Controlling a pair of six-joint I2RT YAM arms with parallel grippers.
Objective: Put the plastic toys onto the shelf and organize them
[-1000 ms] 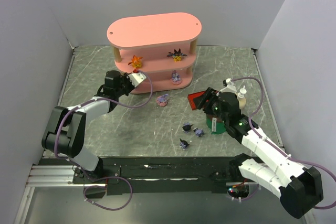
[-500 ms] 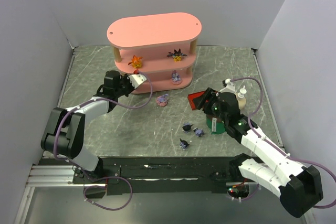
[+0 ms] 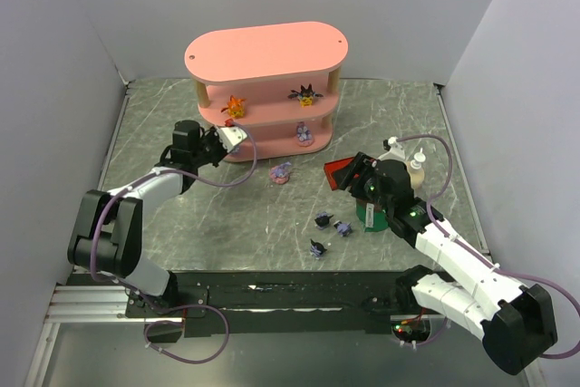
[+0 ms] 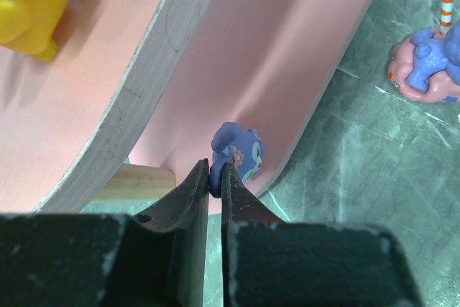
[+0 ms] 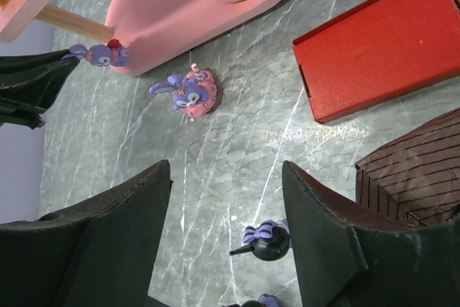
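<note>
While the worktop (image 3: 227,215) carries the pink shelf (image 3: 265,56) at its back, the left fingers (image 4: 188,199) are clamped on a lilac toy (image 4: 241,152) at the shelf's bottom-left end, seemingly to seat it there. Right fingers (image 5: 122,221), spread apart, hang off the shelf's right front, near three loose dark toys (image 3: 323,219).

Pink shelf (image 3: 265,50) holds orange toy (image 3: 235,105), spiky black toy (image 3: 305,94), lilac toy (image 3: 304,133); dark toys (image 3: 323,220) lie nearby.

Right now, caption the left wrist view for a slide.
Left hand pinches a lilac figurine at the shelf's bottom board.
</note>
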